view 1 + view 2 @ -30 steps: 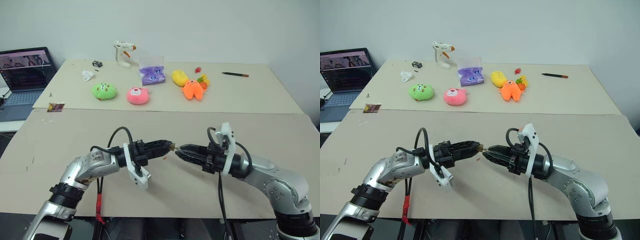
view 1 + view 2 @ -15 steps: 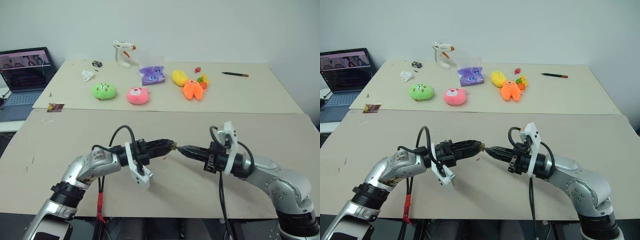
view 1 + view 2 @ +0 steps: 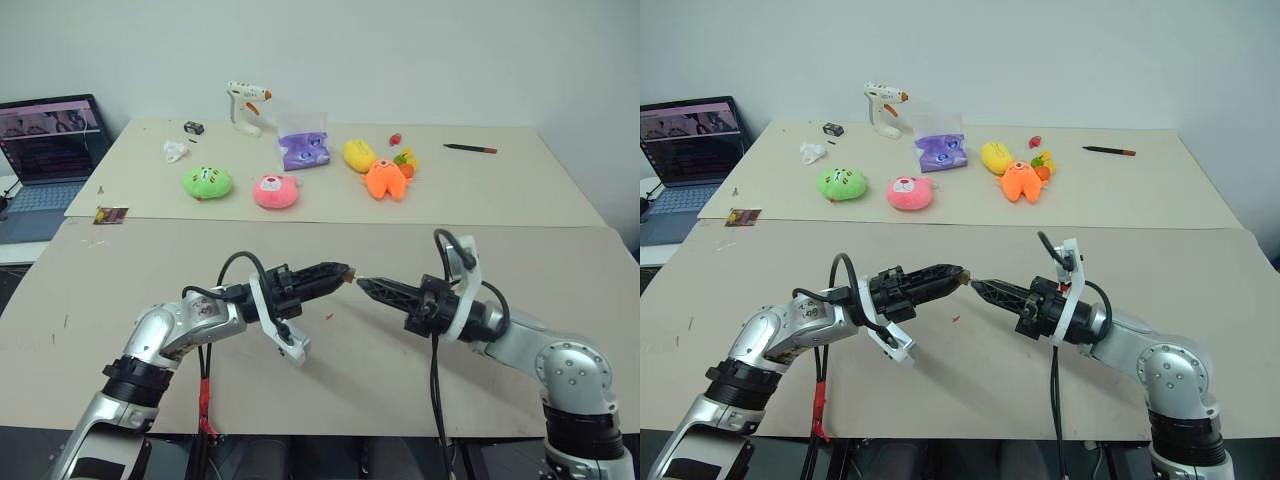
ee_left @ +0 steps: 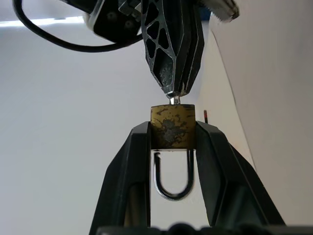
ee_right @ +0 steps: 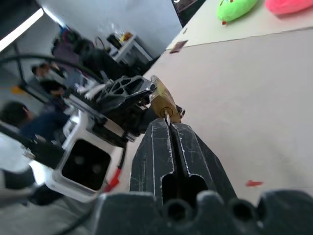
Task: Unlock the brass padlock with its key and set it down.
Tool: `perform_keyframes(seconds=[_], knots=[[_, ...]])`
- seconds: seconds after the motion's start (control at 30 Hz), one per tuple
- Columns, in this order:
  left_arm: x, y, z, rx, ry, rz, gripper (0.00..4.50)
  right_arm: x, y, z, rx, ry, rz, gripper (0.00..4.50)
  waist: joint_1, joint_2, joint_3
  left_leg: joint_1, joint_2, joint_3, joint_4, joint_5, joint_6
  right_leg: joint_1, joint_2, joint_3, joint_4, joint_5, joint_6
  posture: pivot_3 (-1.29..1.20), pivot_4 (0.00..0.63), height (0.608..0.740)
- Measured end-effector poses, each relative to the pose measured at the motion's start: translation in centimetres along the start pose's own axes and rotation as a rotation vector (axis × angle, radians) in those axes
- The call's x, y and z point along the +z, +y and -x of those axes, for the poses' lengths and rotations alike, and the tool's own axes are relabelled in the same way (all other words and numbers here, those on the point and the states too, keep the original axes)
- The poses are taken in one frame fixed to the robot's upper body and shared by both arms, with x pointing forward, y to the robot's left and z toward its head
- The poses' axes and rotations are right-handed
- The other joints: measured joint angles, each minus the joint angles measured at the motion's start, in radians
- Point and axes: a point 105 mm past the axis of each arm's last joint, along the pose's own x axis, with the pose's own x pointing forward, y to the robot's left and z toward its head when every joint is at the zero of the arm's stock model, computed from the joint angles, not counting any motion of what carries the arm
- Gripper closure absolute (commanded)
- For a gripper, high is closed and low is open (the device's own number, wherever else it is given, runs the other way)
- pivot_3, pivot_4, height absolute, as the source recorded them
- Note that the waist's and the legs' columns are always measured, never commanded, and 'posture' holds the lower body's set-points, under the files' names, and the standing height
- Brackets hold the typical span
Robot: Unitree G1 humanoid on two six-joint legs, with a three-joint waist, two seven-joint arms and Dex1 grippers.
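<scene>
Just above the near table [image 3: 120,270], the two grippers meet tip to tip in the air. The left gripper [image 4: 172,139] squeezes the brass padlock [image 4: 172,126] between its two black fingers [image 4: 132,161]. The silver loop of the lock hangs back between those fingers. The right gripper [image 4: 173,88] is pinched tight on the key [image 5: 167,119]. The key is a thin silver bit that sticks out of its tips and touches the flat end of the padlock, right at the keyhole. I cannot tell how far in the key goes. Under the grippers, a tiny red speck [image 3: 329,316] lies on the table.

Farther back is a second table [image 3: 540,200] with toys on it. There is a green plush [image 3: 208,182], a pink plush [image 3: 275,191], an orange plush [image 3: 386,181] and a yellow plush [image 3: 359,154]. A purple plush in a clear bag [image 3: 305,148] sits between the pink one and the yellow one. Behind them stands a white glue gun [image 3: 245,105]. A pen [image 3: 470,149] lies far off on the right side. A laptop [image 3: 50,150] is open on the far left, beside the tables.
</scene>
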Motion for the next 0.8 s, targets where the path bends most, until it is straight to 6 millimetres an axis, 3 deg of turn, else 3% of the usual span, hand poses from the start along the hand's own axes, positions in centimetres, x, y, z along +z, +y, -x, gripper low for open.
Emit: perform_keyframes(seconds=[0.13,0.27,0.37,0.47,0.6,0.8], knots=[[-0.1,0.3,-0.1,0.007,0.015,-0.007,3.68,0.4,0.1,0.0,-0.008,0.004,-0.026,4.49,0.0,0.0,0.0,-0.001,0.0,0.001,0.0,0.0,0.0,-0.002,-0.001,0.0,0.0,0.0,0.0,0.0,0.15,0.74],[0.4,-0.5,-0.2,-0.031,0.017,0.08,3.68,0.1,0.2,0.3,-0.084,0.143,0.328,4.49,0.0,0.001,0.0,-0.002,-0.001,0.002,0.0,0.0,0.0,-0.003,-0.001,0.0,0.0,0.0,0.001,0.0,0.15,0.74],[0.8,-1.7,0.0,-0.06,0.04,0.209,3.68,-0.9,-0.5,0.5,-0.12,0.257,0.541,3.67,-0.002,0.0,0.0,-0.003,-0.001,0.002,0.0,0.0,0.0,-0.005,-0.001,-0.001,0.0,0.0,0.001,0.0,0.15,0.74],[0.3,-1.5,0.3,-0.043,0.07,0.261,3.68,-2.6,-2.8,1.4,-0.177,0.285,0.468,2.65,0.001,0.0,0.001,-0.003,-0.001,0.003,0.001,0.0,0.0,-0.004,0.0,0.0,0.001,0.0,0.0,0.0,0.15,0.74],[0.0,-2.7,0.8,-0.065,0.099,0.318,3.68,-2.3,-2.9,1.6,-0.158,0.26,0.468,1.34,-0.002,0.0,0.001,-0.002,0.0,0.003,0.001,0.0,0.0,-0.004,0.0,0.0,0.001,0.0,0.0,0.0,0.15,0.74],[-0.1,-3.1,1.0,-0.076,0.103,0.332,3.68,-1.0,-2.8,2.1,-0.165,0.183,0.462,1.34,0.0,0.0,0.001,-0.003,-0.001,0.003,0.001,0.0,0.0,-0.005,-0.001,0.0,0.001,0.0,0.0,0.0,0.15,0.74]])
